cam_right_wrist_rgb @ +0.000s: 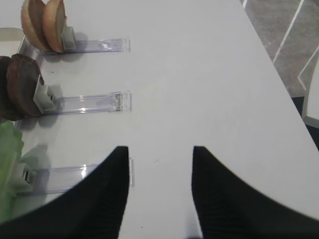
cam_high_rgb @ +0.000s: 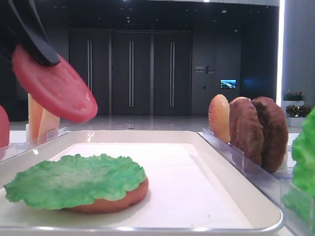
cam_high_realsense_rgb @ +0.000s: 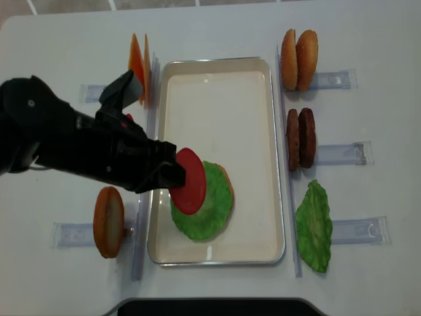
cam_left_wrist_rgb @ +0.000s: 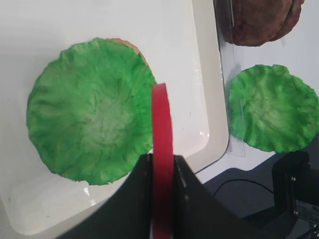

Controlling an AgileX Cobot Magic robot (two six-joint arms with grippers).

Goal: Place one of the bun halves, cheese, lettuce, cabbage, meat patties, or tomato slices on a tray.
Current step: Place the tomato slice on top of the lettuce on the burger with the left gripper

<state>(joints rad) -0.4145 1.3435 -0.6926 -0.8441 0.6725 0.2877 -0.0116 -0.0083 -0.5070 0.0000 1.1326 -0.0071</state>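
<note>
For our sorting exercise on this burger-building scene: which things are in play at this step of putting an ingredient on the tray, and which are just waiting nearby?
In play:
- tomato slice, pinched in the left gripper
- tray
- lettuce leaf lying on a bun half in the tray

Waiting nearby:
- meat patties
- spare lettuce
- bun halves in the far rack
- cheese slices
- right gripper, open over bare table

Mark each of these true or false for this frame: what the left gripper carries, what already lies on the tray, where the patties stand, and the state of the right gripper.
1. The left gripper is shut on a tomato slice. True.
2. The tray holds nothing yet. False: a lettuce leaf lies on a bun half there.
3. The meat patties stand in a rack right of the tray. True.
4. The right gripper holds a lettuce leaf. False: it is open and holds nothing.
</note>
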